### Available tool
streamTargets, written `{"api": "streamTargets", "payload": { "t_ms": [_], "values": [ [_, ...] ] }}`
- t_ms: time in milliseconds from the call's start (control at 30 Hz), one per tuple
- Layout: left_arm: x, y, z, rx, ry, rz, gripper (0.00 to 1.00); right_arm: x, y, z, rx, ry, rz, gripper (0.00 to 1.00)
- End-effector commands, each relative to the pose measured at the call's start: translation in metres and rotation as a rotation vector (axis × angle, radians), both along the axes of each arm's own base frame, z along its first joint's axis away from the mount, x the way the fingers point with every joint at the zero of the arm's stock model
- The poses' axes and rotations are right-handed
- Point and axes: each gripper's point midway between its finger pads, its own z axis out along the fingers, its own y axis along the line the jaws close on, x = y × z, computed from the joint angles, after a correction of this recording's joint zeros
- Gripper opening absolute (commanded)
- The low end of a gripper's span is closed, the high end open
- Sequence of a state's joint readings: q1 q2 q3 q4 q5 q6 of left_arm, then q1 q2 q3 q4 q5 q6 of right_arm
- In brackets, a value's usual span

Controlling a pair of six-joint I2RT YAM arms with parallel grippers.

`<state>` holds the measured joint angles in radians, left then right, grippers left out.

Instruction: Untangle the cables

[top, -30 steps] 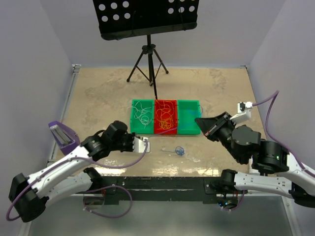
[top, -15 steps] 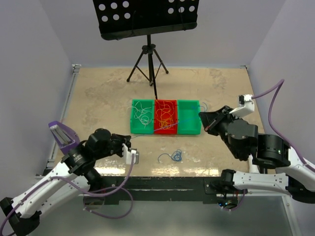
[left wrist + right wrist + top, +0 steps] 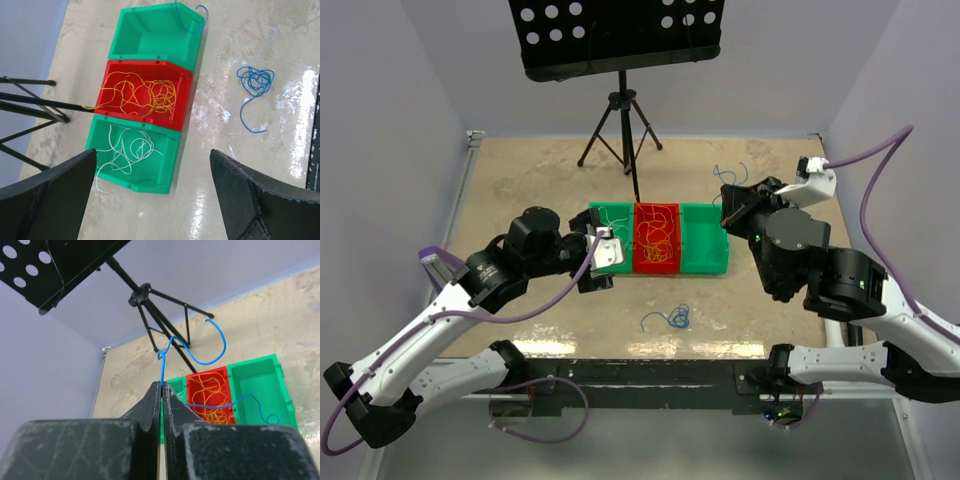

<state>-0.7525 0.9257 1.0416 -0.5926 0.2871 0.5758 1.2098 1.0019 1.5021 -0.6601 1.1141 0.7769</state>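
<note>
The right gripper is pinched shut on a thin blue wire. The wire rises upright from the fingertips, hooks over, and trails its far end across the right green bin. The left gripper hangs spread wide and empty above the bins, while a loose blue clump lies on the table near the red bin, its tail running leftward.

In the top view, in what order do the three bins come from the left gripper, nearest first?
1. Left-end green bin, right beside the left gripper.
2. Red bin, in the middle of the row.
3. Right-end green bin, on the far side of the row.
</note>
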Motion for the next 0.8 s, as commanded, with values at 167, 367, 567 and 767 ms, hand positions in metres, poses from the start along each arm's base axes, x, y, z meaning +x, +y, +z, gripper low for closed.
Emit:
{"api": "streamTargets", "payload": {
  "t_ms": [167, 367, 567, 767],
  "values": [
    [-0.011, 0.004, 0.0, -0.018, -0.005, -0.033, 1.0, 0.027, -0.045, 0.051, -0.059, -0.126, -0.159, 0.0],
    [-0.012, 0.007, -0.007, -0.007, 0.033, -0.004, 1.0, 0.053, -0.034, 0.06, -0.124, -0.152, -0.185, 0.0],
    [-0.009, 0.009, 0.001, -0.029, 0.013, 0.026, 1.0, 0.085, -0.027, 0.037, -0.19, -0.128, -0.204, 0.0],
    [-0.01, 0.011, 0.002, -0.025, -0.004, 0.019, 1.0, 0.102, -0.026, 0.004, -0.221, -0.086, -0.201, 0.0]
  ]
}}
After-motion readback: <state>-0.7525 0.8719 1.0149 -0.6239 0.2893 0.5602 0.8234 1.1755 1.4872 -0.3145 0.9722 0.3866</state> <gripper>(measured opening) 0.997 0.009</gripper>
